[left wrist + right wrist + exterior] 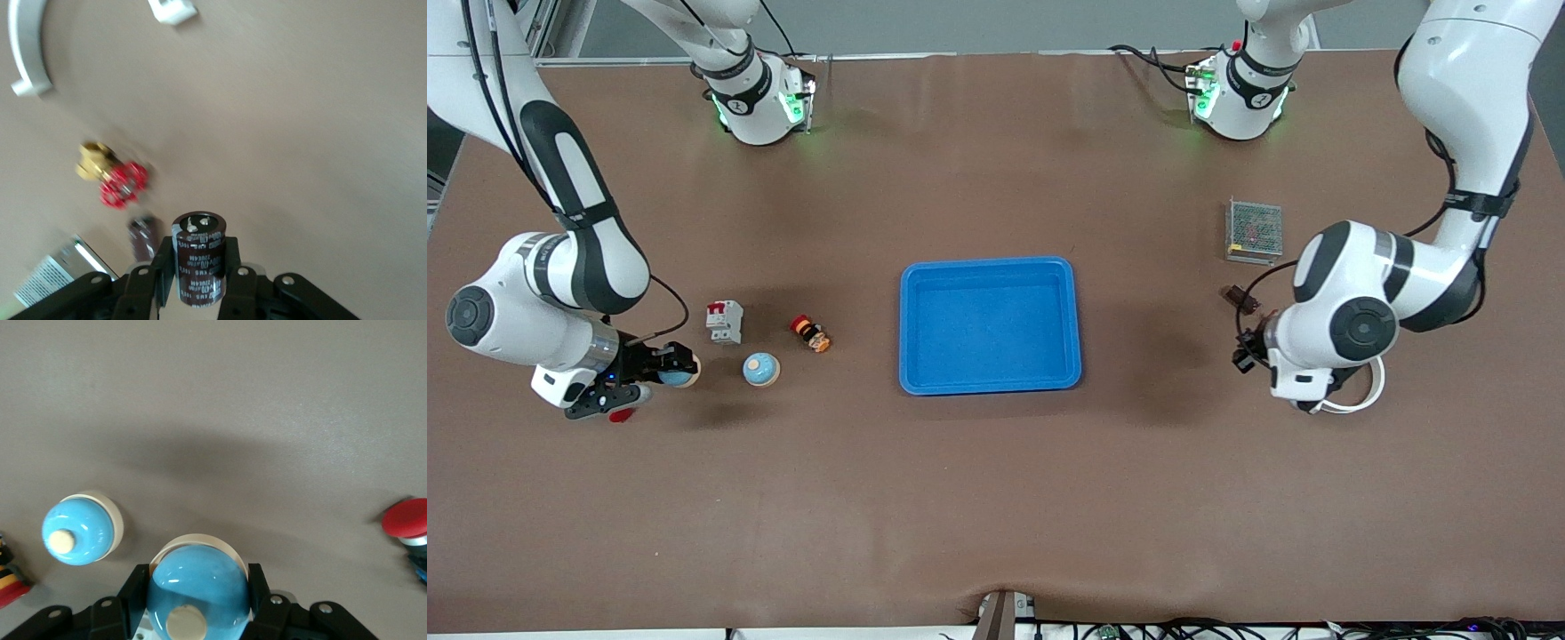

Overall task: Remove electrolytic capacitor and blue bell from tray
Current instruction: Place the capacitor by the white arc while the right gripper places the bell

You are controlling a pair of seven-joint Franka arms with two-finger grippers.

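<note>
Blue tray [989, 271], nothing inside

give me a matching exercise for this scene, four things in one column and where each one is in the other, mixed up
Things
1. capacitor
2. held bell
3. blue tray
4. second bell

Places
A. on the table beside the circuit breaker
B. in the right gripper
C. middle of the table
D. in the left gripper

Pairs: 1-D, 2-B, 3-C, 4-A
</note>
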